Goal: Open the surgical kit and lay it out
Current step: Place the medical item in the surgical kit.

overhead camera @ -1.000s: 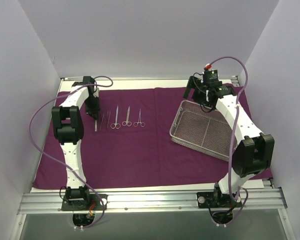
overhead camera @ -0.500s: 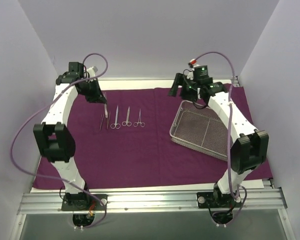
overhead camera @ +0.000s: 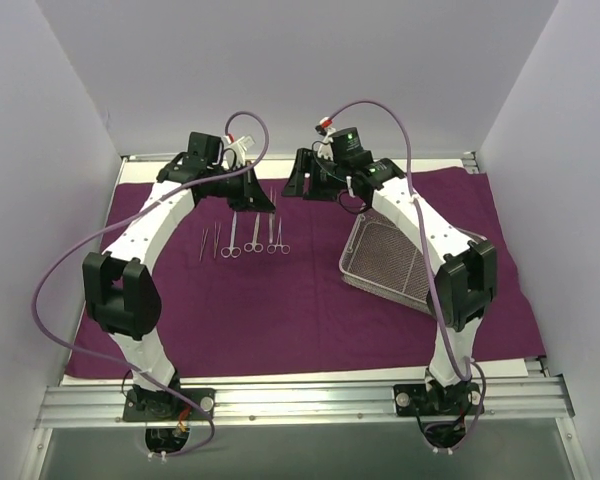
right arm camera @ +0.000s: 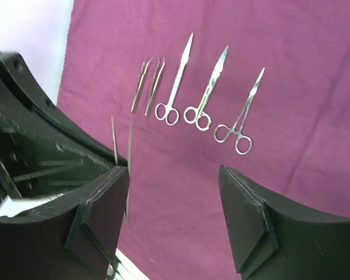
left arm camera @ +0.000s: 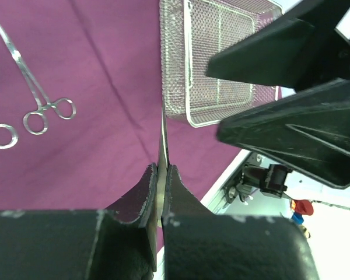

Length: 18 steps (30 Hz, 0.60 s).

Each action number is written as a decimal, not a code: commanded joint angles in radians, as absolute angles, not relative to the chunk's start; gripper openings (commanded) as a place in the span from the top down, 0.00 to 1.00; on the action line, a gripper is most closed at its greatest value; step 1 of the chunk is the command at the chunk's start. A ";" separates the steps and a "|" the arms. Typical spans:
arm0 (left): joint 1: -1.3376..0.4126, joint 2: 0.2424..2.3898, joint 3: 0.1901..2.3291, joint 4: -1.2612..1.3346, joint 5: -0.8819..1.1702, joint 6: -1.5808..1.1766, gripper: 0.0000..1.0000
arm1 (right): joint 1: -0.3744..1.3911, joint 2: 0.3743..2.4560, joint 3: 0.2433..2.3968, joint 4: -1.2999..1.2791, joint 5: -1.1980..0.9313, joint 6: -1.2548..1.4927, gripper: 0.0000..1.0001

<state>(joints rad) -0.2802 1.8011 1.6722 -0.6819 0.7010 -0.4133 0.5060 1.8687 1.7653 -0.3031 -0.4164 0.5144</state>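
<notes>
Since the purple cloth point(overhead camera: 310, 310) lies spread on the worktop point(overhead camera: 280, 377) under the tray point(overhead camera: 385, 255) and reaches well to its left, it is the big soft piece. It looks limp and light, and is best taken by an edge or corner (dragged from the middle it would likely bunch and carry the tools along).

The tray is stiff wire mesh, probably light, with nothing showing inside. Its rim is the natural place to take hold.

Beyond the tray's far left corner hangs the right claw point(right arm camera: 174, 175), its jaws spread and holding nothing. Just left of it, the left claw point(left arm camera: 162, 170) is pressed together on a pair of tweezers point(left arm camera: 163, 134), pinched across their flat sides.

Left of the tray, well apart from it, lies a row: two scissors point(right arm camera: 175, 87), a clamp point(right arm camera: 242, 114) nearest the tray, and two more thin tweezers farthest from it. All look like hard, slick steel lying flat on cloth, so they are apt to slip or spin. A grip across the shank near the middle seems safest, and on springy tweezers a gentle one.
</notes>
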 commanded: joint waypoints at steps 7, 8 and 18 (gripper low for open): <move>-0.313 1.789 1.700 -0.621 0.729 -0.445 0.98 | 0.548 1.876 1.825 -0.285 -0.422 0.555 0.39; -0.313 1.789 1.700 -0.621 0.730 -0.445 0.98 | 0.549 1.878 1.825 -0.284 -0.422 0.557 0.39; -0.327 1.792 1.710 -0.603 0.747 -0.457 0.98 | 0.572 1.907 1.845 -0.290 -0.420 0.563 0.42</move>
